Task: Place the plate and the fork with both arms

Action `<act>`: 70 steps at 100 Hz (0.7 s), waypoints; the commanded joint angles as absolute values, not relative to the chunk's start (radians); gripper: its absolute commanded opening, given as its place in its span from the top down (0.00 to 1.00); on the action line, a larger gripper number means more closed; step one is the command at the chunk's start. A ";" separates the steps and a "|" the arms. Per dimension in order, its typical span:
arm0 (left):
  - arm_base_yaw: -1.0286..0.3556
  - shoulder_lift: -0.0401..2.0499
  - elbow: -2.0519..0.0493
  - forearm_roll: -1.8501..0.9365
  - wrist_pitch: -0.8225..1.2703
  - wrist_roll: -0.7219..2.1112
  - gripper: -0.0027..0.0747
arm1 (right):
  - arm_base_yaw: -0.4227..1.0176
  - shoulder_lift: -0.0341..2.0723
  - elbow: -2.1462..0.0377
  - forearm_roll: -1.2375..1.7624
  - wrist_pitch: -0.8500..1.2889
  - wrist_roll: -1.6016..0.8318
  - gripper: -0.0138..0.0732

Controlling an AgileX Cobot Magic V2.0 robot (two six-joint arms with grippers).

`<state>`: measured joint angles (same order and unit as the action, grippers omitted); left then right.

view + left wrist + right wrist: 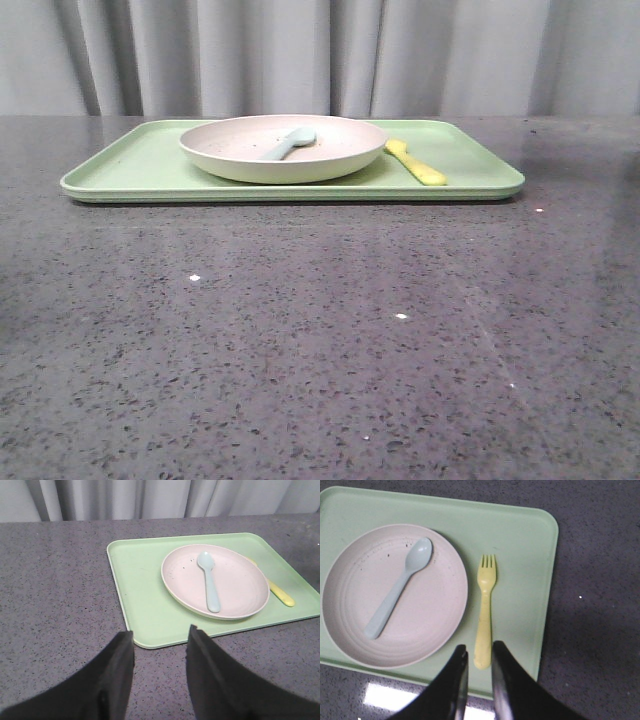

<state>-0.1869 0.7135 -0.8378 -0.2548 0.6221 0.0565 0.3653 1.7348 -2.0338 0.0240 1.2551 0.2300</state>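
Observation:
The pale pink plate sits on a light green tray at the far middle of the table. The yellow fork lies flat on the tray just right of the plate. Neither gripper shows in the front view. In the left wrist view, my left gripper is open and empty, above the table by the tray's near corner, short of the plate and the fork. In the right wrist view, my right gripper is narrowly open above the handle end of the fork, beside the plate, holding nothing.
A pale blue-grey spoon lies inside the plate, seen too in the left wrist view and the right wrist view. The tray rests on a dark speckled tabletop. Grey curtains hang behind the table.

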 commanded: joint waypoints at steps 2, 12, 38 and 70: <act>-0.183 0.711 -0.865 -0.264 0.541 0.047 0.63 | 0.365 1.619 -1.978 -0.017 1.282 0.218 0.68; -0.183 0.711 -0.865 -0.262 0.541 0.047 0.63 | 0.365 1.538 -1.851 -0.036 1.203 0.218 0.68; -0.183 0.711 -0.865 -0.262 0.541 0.047 0.80 | 0.365 1.333 -1.540 -0.042 1.024 0.218 0.68; -0.183 0.711 -0.859 -0.262 0.549 0.047 0.99 | 0.365 1.130 -1.218 -0.051 0.825 0.227 0.92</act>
